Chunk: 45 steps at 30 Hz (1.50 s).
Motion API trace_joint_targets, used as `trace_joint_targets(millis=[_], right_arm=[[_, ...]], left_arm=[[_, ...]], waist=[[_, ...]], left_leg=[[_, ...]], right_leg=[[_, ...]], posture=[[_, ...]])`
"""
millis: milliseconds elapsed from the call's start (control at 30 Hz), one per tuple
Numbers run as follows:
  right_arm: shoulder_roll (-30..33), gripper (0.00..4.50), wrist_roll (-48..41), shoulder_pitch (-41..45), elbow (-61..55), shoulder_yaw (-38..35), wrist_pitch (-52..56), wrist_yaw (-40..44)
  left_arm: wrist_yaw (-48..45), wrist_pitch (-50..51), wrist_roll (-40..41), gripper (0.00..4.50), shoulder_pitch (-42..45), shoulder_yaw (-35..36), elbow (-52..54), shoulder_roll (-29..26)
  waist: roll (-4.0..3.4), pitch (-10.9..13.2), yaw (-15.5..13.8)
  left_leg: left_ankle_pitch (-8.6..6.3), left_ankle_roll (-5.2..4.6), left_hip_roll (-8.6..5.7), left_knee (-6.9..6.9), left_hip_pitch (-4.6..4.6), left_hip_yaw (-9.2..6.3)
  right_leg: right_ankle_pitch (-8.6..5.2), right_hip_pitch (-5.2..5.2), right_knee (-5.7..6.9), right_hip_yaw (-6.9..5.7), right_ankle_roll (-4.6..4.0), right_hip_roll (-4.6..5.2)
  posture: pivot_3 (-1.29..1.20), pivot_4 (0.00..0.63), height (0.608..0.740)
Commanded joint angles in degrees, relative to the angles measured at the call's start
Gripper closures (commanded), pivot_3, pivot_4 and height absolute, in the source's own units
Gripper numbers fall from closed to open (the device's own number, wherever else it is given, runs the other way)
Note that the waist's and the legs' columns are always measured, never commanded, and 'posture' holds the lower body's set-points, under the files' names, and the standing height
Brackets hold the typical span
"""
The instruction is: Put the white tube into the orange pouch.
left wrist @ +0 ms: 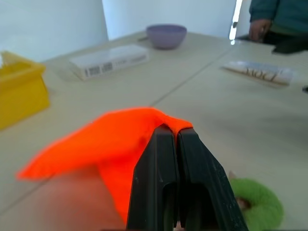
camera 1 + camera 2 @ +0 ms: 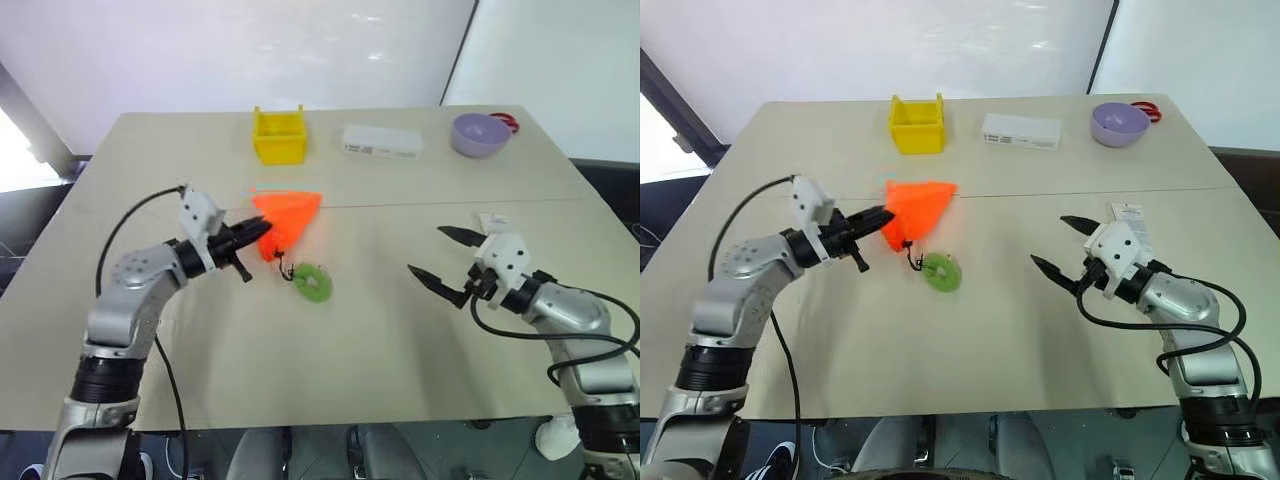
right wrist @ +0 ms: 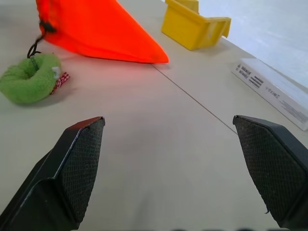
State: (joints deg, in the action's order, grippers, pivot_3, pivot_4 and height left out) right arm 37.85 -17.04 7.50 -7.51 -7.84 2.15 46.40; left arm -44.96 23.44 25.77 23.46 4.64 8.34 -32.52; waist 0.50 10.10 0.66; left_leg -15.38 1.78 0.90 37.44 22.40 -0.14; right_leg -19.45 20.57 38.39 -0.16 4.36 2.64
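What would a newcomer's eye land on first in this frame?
The bright orange fabric pouch, pinched at one edge by the shut left gripper and lifted off the beige table, its black cord trailing to a green ring on the surface. Opposite it, the right gripper stands wide open, holding nothing, with a white printed tube beyond it.

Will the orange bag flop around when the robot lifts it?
Probably yes. The orange pouch looks like soft cloth, pinched and sagging from the shut left gripper. It likely weighs little. Its cord and green ring would probably dangle and swing.
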Motion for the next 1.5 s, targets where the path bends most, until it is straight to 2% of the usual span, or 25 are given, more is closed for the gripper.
trace_joint_targets(millis=[33,100,200,300,467,633,767,833,933,1000,1033,1133,1267,1500], right_arm=[[0.1,0.0,0.1,1.1,-0.1,-0.9,-1.5,0.0],[0.4,0.0,0.5,1.4,0.7,-1.1,-1.4,-0.2],[0.3,0.0,0.5,2.0,2.1,-2.2,-0.7,-1.4],[0.5,0.0,1.1,1.7,2.2,-1.8,-1.0,-1.6],[-0.5,0.0,0.7,1.8,1.2,-1.3,-0.5,-2.1],[-1.0,0.0,0.8,1.3,0.3,-0.9,-0.2,-2.5],[-1.2,0.0,0.5,0.8,-0.7,-0.9,0.3,-2.8],[-1.2,0.0,0.5,0.5,-1.1,-0.9,0.4,-2.9],[-1.1,0.0,0.3,0.0,-1.7,-1.3,0.8,-2.9],[-0.9,0.0,0.1,-0.2,-2.1,-1.3,1.1,-2.9],[-0.9,0.0,0.0,-0.3,-2.3,-1.4,1.3,-2.8],[-0.9,0.0,-0.2,-0.4,-2.5,-1.4,1.6,-2.7],[-0.6,0.0,-0.3,-0.3,-2.5,-1.7,1.8,-2.6],[-0.8,0.0,-0.1,0.4,-2.3,-1.3,2.0,-2.6]], left_arm=[[-0.6,0.3,-0.8,4.47,-1.6,2.5,1.3,-3.5],[-4.1,-3.7,-2.7,4.47,-5.1,1.6,2.7,-6.3],[-3.6,-8.2,-6.0,4.47,-7.5,2.1,0.4,-7.7],[-5.2,-19.1,-12.7,4.47,-10.0,0.8,-4.2,-10.4],[-2.1,-28.9,-16.5,4.47,-8.8,1.9,-11.6,-9.4],[0.2,-38.4,-21.7,4.47,-7.8,-0.2,-16.2,-8.8],[1.6,-41.7,-24.2,4.47,-7.5,-2.1,-19.0,-7.1],[1.3,-40.3,-22.1,4.47,-7.0,-1.8,-19.0,-5.8],[2.0,-39.7,-20.6,3.57,-6.2,-0.9,-18.7,-4.5],[1.6,-39.6,-20.3,2.65,-6.3,-0.8,-18.3,-4.7],[2.1,-40.6,-20.5,1.98,-6.3,-0.6,-18.2,-4.7],[3.1,-44.2,-21.7,0.7,-6.2,-0.4,-18.5,-5.2],[1.4,-43.1,-20.1,0.7,-6.1,-0.8,-18.9,-5.7],[4.9,-48.4,-29.2,0.7,-1.5,-5.1,-25.6,-5.5]], waist=[[-0.01,0.0,0.3],[-0.02,0.0,0.5],[-0.01,0.0,0.0],[-0.01,0.0,-0.1],[-0.02,0.0,0.0],[-0.02,0.0,0.0],[-0.02,0.0,0.0],[-0.02,0.0,0.0],[-0.02,0.0,0.0],[-0.02,0.0,0.0],[-0.02,0.0,0.0],[-0.02,0.0,0.1],[-0.02,0.0,0.1],[-0.02,0.0,-0.1]], left_leg=[[0.0,0.0,-0.01,-0.02,-0.01,0.0],[0.0,0.0,0.0,-0.12,-0.03,0.02],[0.0,0.0,0.0,-0.23,-0.01,0.03],[0.0,0.0,0.0,-0.19,0.02,0.03],[0.0,-0.01,0.0,-0.21,0.02,0.04],[-0.01,-0.01,0.0,-0.23,0.03,0.05],[-0.01,-0.01,0.0,-0.25,0.04,0.05],[-0.01,-0.01,0.0,-0.24,0.04,0.05],[-0.01,-0.01,0.0,-0.22,0.04,0.05],[-0.01,-0.01,0.0,-0.22,0.03,0.05],[-0.01,-0.01,0.0,-0.23,0.03,0.05],[-0.01,-0.01,0.0,-0.23,0.03,0.05],[-0.01,-0.01,0.0,-0.23,0.03,0.05],[-0.01,-0.01,0.0,-0.21,0.03,0.05]], right_leg=[[0.0,0.0,0.0,0.0,0.0,0.0],[0.0,0.03,-0.03,0.01,-0.01,-0.01],[-0.01,0.09,-0.07,0.03,-0.03,-0.01],[-0.01,0.09,-0.08,0.02,-0.03,0.01],[-0.01,0.07,-0.12,0.02,-0.03,0.06],[-0.01,0.09,-0.14,0.02,-0.03,0.07],[-0.01,0.09,-0.14,0.02,-0.03,0.06],[-0.01,0.09,-0.14,0.02,-0.02,0.06],[-0.01,0.09,-0.12,0.02,-0.02,0.06],[-0.01,0.09,-0.11,0.02,-0.02,0.06],[-0.01,0.09,-0.11,0.02,-0.02,0.05],[-0.01,0.09,-0.12,0.02,-0.02,0.05],[-0.01,0.09,-0.12,0.01,-0.02,0.05],[-0.01,0.09,-0.1,0.0,-0.02,0.03]], posture=[[0.0,0.15,0.74],[0.0,0.15,0.74],[0.0,0.15,0.74],[0.0,0.15,0.74],[0.0,0.15,0.74],[0.0,0.15,0.74],[0.0,0.15,0.74],[0.0,0.15,0.74],[0.0,0.15,0.74],[0.0,0.15,0.74],[0.0,0.15,0.74],[0.0,0.15,0.74],[0.0,0.15,0.74],[0.0,0.15,0.74]])
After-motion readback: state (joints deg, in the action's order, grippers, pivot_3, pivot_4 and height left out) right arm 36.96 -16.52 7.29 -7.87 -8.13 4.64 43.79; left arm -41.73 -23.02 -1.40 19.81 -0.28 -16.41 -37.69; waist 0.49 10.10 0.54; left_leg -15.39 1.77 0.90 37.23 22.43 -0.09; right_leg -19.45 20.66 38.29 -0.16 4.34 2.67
